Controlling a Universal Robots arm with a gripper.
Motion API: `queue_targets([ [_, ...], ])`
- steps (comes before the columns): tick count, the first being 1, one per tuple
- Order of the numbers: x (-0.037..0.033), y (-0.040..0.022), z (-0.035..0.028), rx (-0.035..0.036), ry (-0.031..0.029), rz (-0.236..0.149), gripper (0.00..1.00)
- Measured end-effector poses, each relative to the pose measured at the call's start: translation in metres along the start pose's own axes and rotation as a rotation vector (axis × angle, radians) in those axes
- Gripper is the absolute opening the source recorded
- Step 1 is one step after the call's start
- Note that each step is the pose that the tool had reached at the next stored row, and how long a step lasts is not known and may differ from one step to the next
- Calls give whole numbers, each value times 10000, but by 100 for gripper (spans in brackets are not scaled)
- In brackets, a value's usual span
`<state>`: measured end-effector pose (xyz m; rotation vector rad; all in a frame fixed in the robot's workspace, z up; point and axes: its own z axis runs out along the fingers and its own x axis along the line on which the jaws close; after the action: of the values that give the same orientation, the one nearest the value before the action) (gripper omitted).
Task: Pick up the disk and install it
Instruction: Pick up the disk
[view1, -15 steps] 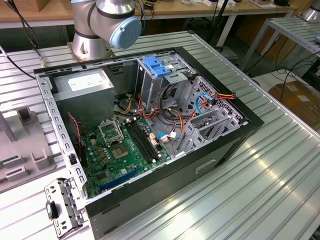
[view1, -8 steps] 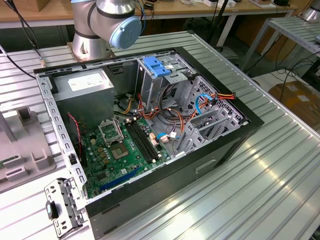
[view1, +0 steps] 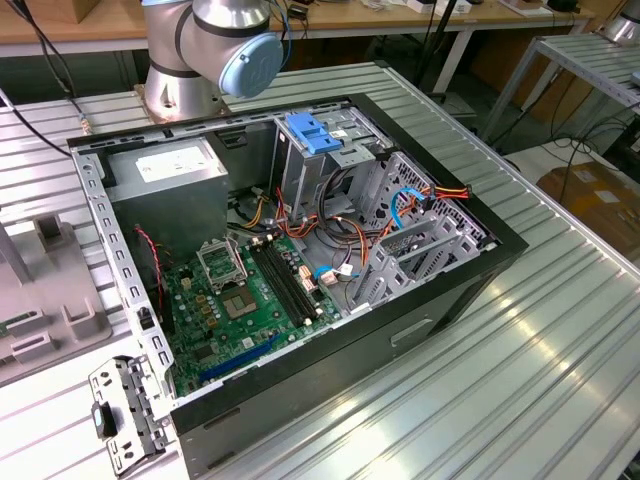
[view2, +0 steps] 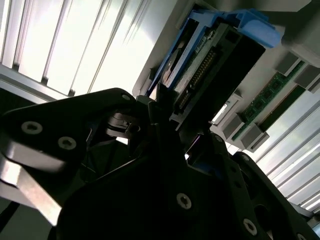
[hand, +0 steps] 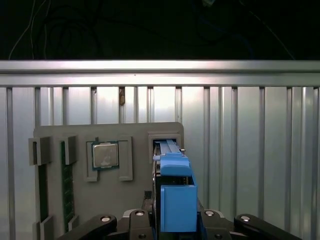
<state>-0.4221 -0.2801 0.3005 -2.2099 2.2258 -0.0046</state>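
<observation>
One black gripper (hand: 175, 220) sits clamped, I judge, on the blue-railed metal disk (hand: 174, 175), which stands edgewise between its jaws in the grey plastic holder tray (hand: 100, 200). Pick-up stage; lifting calls for a straight pull.

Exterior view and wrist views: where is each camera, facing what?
Exterior view: off-arm, looking down into the open computer case; the arm's base shows.
First wrist view: wrist-mounted, facing the disk in a grey parts tray; gripper shows.
Second wrist view: wrist-mounted, looking along the gripper at the disk.
Shared: both wrist views show gripper, disk, tray.
</observation>
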Motion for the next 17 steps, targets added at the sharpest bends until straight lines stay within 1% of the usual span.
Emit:
queue_targets([
  [6, 0, 0, -26, -1, 1, 0, 36],
  [17, 0, -1, -101, -1, 1, 0, 36],
])
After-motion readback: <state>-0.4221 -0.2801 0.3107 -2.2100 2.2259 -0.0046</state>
